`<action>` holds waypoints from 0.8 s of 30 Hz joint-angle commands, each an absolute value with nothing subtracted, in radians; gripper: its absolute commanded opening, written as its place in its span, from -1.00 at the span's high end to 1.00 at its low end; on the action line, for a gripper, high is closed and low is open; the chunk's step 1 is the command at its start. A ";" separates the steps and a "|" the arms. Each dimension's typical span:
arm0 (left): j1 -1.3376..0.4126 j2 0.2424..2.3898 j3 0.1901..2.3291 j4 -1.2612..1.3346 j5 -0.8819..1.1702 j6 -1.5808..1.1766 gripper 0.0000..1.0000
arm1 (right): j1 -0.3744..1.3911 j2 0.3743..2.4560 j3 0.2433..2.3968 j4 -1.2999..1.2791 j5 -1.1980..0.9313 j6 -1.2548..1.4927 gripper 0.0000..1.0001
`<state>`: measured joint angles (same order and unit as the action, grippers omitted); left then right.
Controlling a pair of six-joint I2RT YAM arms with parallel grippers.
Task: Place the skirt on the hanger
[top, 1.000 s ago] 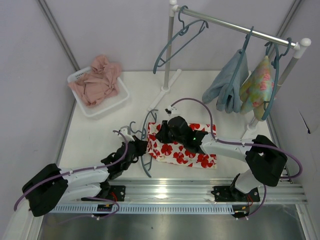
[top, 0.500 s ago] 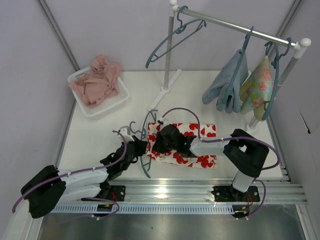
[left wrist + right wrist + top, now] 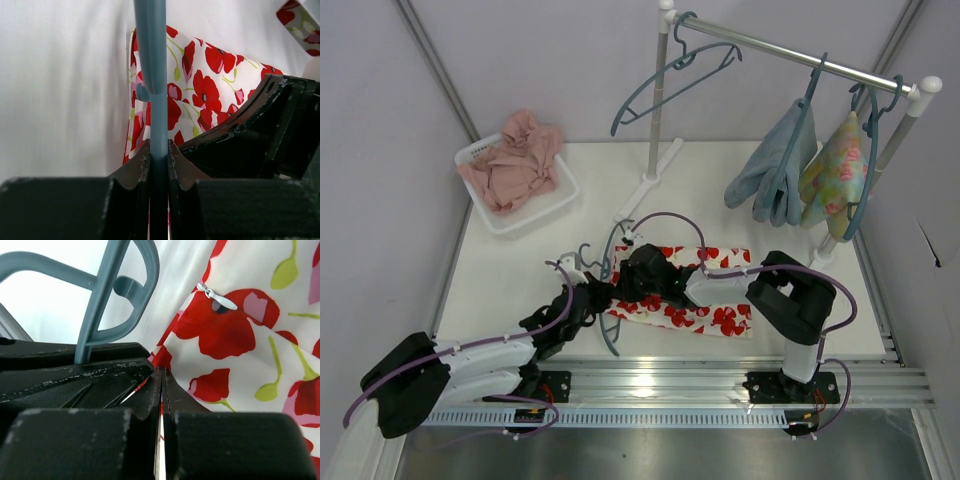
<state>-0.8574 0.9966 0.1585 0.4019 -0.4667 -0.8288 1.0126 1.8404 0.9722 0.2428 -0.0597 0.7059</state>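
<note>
The skirt [image 3: 705, 302], white with red flowers, lies flat on the table in front of the arms. The teal hanger [image 3: 611, 335] lies at the skirt's left edge. My left gripper [image 3: 601, 294] is shut on the hanger's thin bar [image 3: 158, 100], with the skirt [image 3: 205, 85] just beyond it. My right gripper [image 3: 624, 284] reaches left across the skirt and is shut on the skirt's left edge [image 3: 172, 347], right beside the small loop by the hanger's hook. The two grippers nearly touch.
A white basket [image 3: 560, 205] with a dusty-pink cloth [image 3: 515, 165] stands at the back left. A clothes rail [image 3: 790, 52] at the back carries an empty teal hanger [image 3: 665, 80], a blue garment [image 3: 772, 170] and a pale green flowered garment [image 3: 835, 170].
My right gripper has slid left over the skirt to its left edge beside the hanger. The left gripper stays on the hanger. The empty hanger on the rail has swung a little.
</note>
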 commanded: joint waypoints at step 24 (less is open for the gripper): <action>-0.894 1.058 0.314 0.328 -0.428 -0.707 1.00 | 0.813 1.284 0.712 -0.371 0.331 0.682 1.00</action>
<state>-0.8749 1.0519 0.2653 0.3164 -0.4305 -0.7296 0.8230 1.3098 0.7738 -0.3183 0.3000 0.6563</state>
